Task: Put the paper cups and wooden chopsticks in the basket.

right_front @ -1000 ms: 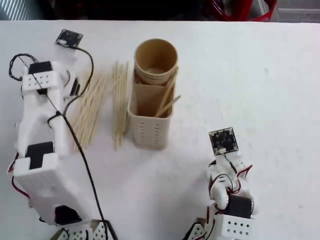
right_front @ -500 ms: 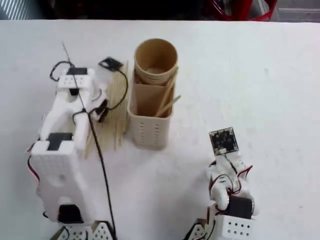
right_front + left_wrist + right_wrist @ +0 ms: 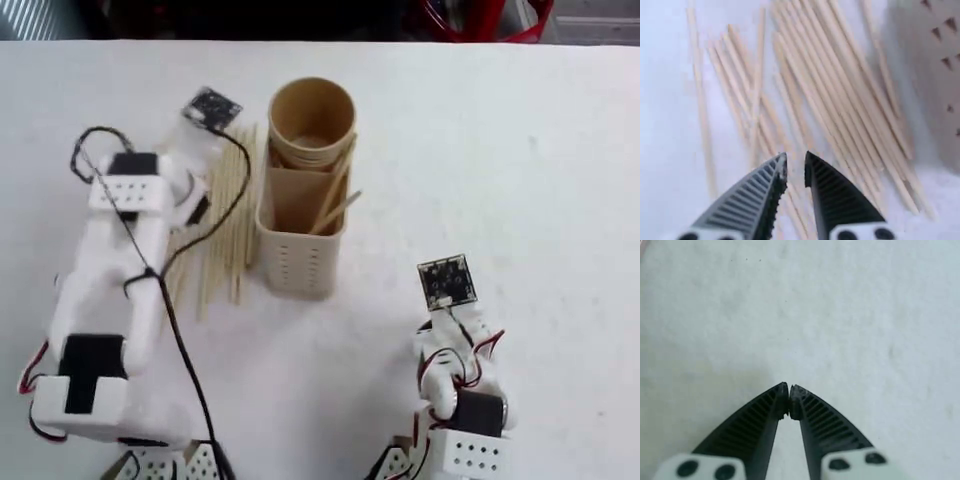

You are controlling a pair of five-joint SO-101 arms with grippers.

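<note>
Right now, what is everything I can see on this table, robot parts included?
basket: one, off-white with small holes, middle of the table.
paper cups: a nested stack, number unclear, brown, standing in the basket's far end.
chopsticks in the basket: at least two, pale wood, leaning by the cups.
loose chopsticks: many, pale wood, lying on the table beside the basket.
red object: one, beyond the table's far edge.
left gripper: one, dark, jaws slightly apart, above the loose chopsticks.
right gripper: one, dark, shut, over bare table.

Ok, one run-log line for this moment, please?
left gripper: slightly open above loose chopsticks | right gripper: shut, empty | basket: holds cup
</note>
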